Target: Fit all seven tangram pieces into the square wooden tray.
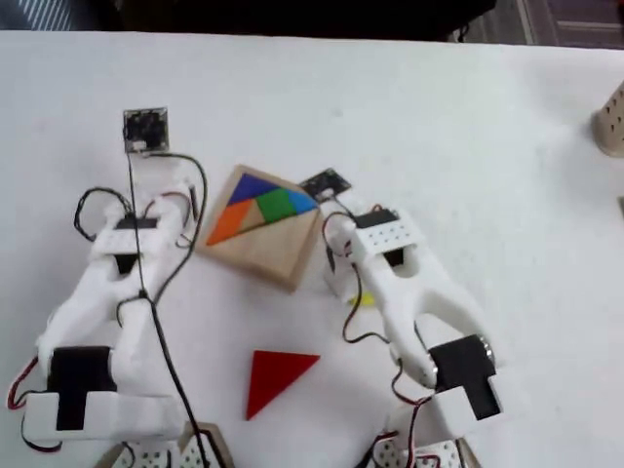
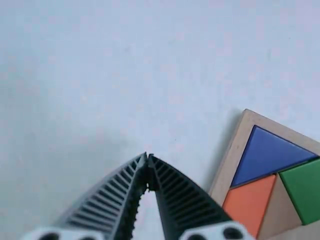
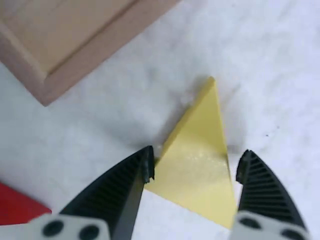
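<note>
Though outside tray (image 1: 261,257), red triangle (image 1: 271,378) nearby.

The white left arm (image 1: 107,283) is stretched forward, and the left gripper (image 2: 148,165) has its black ribbed fingers (image 2: 120,200) pressed together at the tips. The white right arm (image 1: 409,292) is stretched forward beside it; the right gripper (image 3: 195,165) tilts downward, its fingers spread apart.

White table (image 1: 487,175), beige perforated block (image 1: 611,122) standing at its right edge, dark stretch of room (image 1: 292,12) beyond the far edge
</note>
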Tool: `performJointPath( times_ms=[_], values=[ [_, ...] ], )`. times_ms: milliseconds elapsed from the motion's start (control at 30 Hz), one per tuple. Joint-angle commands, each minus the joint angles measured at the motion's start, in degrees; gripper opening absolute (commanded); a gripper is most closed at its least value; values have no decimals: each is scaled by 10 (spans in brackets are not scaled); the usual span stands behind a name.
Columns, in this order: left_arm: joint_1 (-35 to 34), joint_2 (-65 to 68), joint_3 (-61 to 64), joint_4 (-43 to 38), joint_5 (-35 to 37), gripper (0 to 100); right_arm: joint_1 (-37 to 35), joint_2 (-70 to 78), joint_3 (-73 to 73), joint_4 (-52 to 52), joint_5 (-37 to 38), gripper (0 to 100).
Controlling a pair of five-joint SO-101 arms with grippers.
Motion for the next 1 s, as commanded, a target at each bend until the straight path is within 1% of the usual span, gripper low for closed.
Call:
performJointPath(
  times_ms=[0,67,167,233,367,433,567,633,767,967],
  values=[
    [-4,-1,-32,2,-4,28,4,-5,-24,16,40,268],
    [-3,-1,-32,2,-4,28,-5,-8,-24,37,72,300],
    [-3,-1,-32,2,-4,28,-22,-6,-21,72,97,369],
    [-3,-1,-32,2,-4,28,-27,-5,-19,86,114,380],
    [-3,-1,-32,2,-4,28,-12,-4,-21,82,118,361],
    [-3,-1,-32,2,-4,28,-7,-3,-20,65,118,344],
    [-3,-1,-32,2,-4,28,11,21,-26,58,122,272],
    [-3,-1,-31,2,-4,28,12,43,-47,74,123,246],
    [-3,-1,-31,2,-4,28,13,88,-93,110,142,244],
    [-3,-1,-30,2,-4,28,13,118,-124,133,142,241]
  ],
)
